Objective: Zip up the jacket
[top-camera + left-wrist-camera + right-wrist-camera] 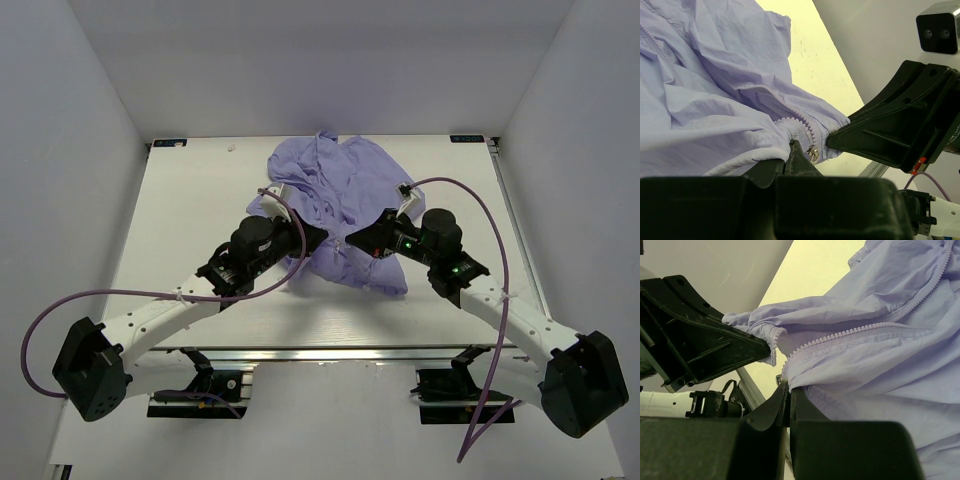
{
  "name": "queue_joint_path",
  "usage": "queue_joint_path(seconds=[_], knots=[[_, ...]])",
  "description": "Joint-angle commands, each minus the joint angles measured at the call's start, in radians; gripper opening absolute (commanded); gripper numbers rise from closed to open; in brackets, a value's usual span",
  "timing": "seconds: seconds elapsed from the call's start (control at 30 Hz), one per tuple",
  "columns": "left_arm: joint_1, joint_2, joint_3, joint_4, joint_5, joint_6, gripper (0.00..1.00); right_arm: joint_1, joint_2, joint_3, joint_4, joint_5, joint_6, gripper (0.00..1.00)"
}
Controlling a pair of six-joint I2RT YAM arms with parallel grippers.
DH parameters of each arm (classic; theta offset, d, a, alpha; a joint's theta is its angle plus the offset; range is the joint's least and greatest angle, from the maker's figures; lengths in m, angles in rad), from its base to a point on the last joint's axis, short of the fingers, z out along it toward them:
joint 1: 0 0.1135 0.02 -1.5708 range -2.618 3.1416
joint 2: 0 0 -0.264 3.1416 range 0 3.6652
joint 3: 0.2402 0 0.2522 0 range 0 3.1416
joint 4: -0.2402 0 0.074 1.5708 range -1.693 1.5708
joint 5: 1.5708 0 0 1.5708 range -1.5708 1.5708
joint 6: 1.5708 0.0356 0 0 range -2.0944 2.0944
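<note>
Cream-white counter (190, 200) carries the jacket (345, 185). We note it lies bunched and wrinkled on the far middle of the surface, its near hem toward the arm bases. At that hem we see the left gripper (322, 238) and the right gripper (350, 241) tip to tip, just beside each other. Left jaws: clenched on a fold of the jacket's bottom edge beside the zip's lower end. Right jaws: clenched on jacket fabric on the other side of it. From the grip, the zipper teeth (860, 332) run away in two rows that spread apart, unmeshed. A small metal slider (813, 153) hangs at their base, between the two tips.
</note>
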Motion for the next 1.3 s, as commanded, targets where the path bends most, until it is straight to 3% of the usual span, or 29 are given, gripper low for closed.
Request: queue_joint_path(seconds=[0.0,1.27], knots=[[-0.007,-0.024,-0.017,0.02,0.009,-0.008,0.0,-0.002,-0.032,0.008,0.041,-0.02,0.002,0.0],[-0.005,-0.021,-0.052,0.098,0.11,-0.031,0.0,-0.002,-0.008,0.011,0.119,0.018,0.045,0.0]])
